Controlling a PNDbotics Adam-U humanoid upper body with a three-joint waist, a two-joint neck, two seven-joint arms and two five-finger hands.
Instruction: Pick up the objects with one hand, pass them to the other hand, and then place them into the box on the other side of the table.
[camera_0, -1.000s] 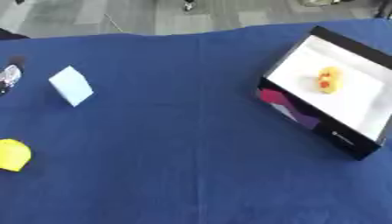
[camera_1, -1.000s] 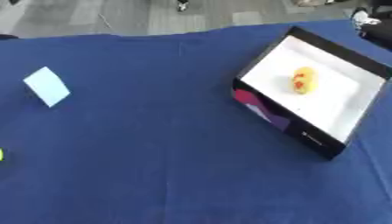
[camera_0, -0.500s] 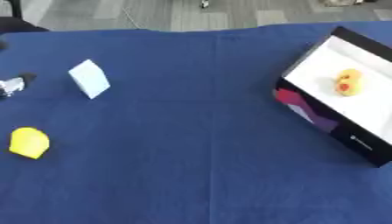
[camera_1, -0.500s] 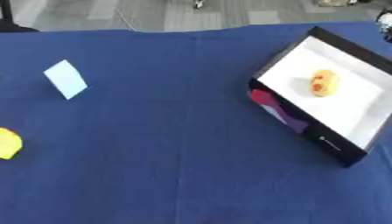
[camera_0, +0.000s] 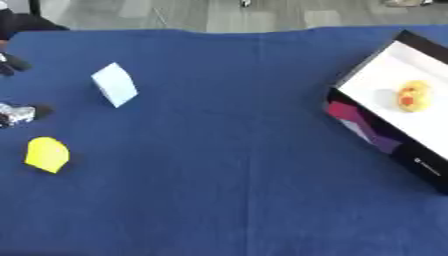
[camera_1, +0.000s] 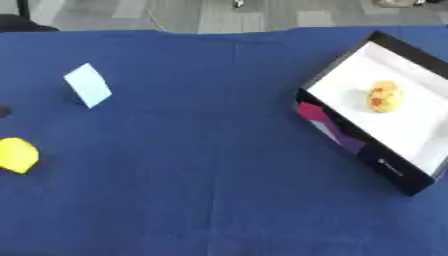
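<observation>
On the blue cloth a pale blue card-like piece (camera_0: 115, 84) stands tilted at the left. Nearer me lies a yellow lump (camera_0: 47, 154), and a small silvery thing (camera_0: 16, 114) sits at the left edge between them. At the right stands the box (camera_0: 378, 141), black-walled with a white floor and a pink and purple print on its side. A yellow-orange object with red spots (camera_0: 412, 96) lies inside it. The silvery thing is part of my left hand; my right hand shows in neither view. A dark shape (camera_0: 9, 62) pokes in at the left edge; it is part of the same hand.
The blue table cloth (camera_1: 210, 150) fills the view, and grey floor (camera_1: 219, 15) shows beyond its far edge. A dark object (camera_1: 19, 22) stands just past the far left corner.
The whole picture has slid to the right, so the camera has turned left. The card, the yellow lump and the box keep their places on the cloth.
</observation>
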